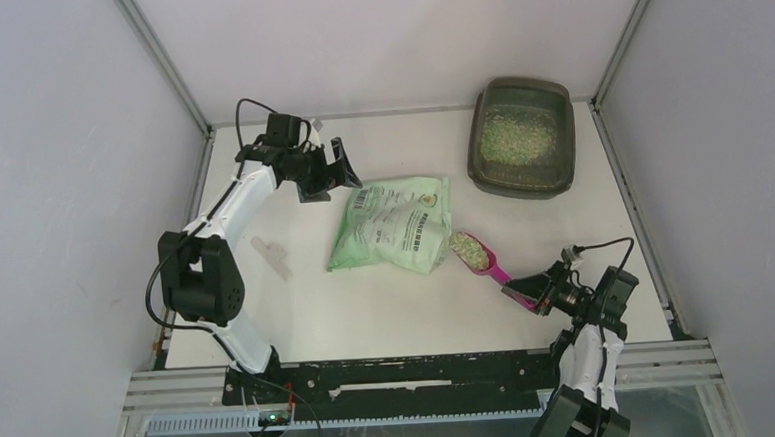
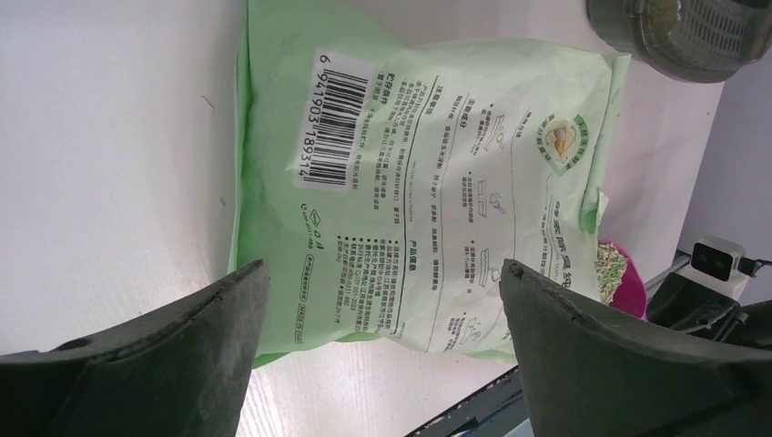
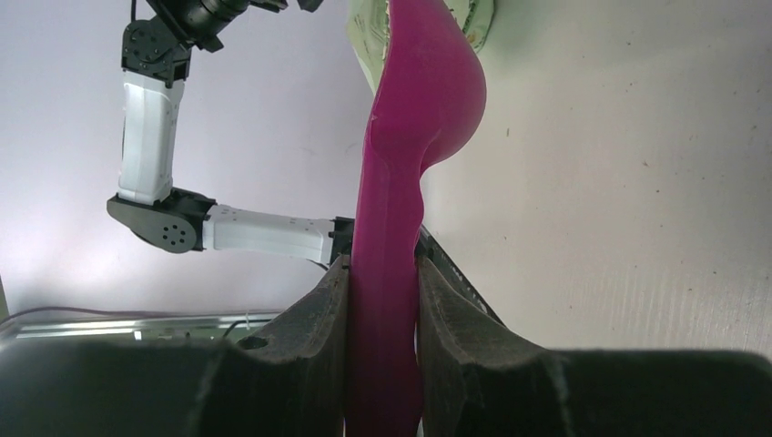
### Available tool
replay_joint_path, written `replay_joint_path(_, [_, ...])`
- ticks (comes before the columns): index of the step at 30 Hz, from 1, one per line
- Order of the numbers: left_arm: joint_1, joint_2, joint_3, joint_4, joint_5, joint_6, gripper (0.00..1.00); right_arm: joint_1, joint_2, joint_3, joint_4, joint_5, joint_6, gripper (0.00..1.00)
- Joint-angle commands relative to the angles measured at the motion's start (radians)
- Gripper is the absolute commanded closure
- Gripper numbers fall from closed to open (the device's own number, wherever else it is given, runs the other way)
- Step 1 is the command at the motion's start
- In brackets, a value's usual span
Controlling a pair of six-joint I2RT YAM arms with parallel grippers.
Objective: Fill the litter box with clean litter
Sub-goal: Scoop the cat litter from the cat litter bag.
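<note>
The dark litter box stands at the back right with a layer of pale greenish litter inside; its corner shows in the left wrist view. The green bag lies flat mid-table and fills the left wrist view. My right gripper is shut on the handle of a magenta scoop; the scoop's bowl holds litter just right of the bag. My left gripper is open and empty, hovering above the bag's top-left end.
A small clear plastic scrap lies on the table left of the bag. Grey walls enclose the table on three sides. A black rail runs along the near edge.
</note>
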State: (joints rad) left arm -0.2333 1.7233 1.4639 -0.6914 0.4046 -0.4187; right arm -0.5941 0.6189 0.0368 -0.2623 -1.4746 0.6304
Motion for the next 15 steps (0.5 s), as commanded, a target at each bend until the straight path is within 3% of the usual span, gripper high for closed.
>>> replay_joint_path(1, [0.005,-0.05,0.058,0.03,0.036,-0.005,0.0,-0.035,-0.01,0.033,-0.126,-0.061,-0.063,1.0])
replay_joint_path(10, [0.007,-0.046,0.056,0.035,0.044,-0.002,0.0,-0.108,0.09,0.083,-0.299,-0.137,-0.275,1.0])
replay_joint_path(15, [0.009,-0.047,0.053,0.039,0.052,0.0,0.0,-0.146,0.246,0.135,-0.483,-0.185,-0.547,1.0])
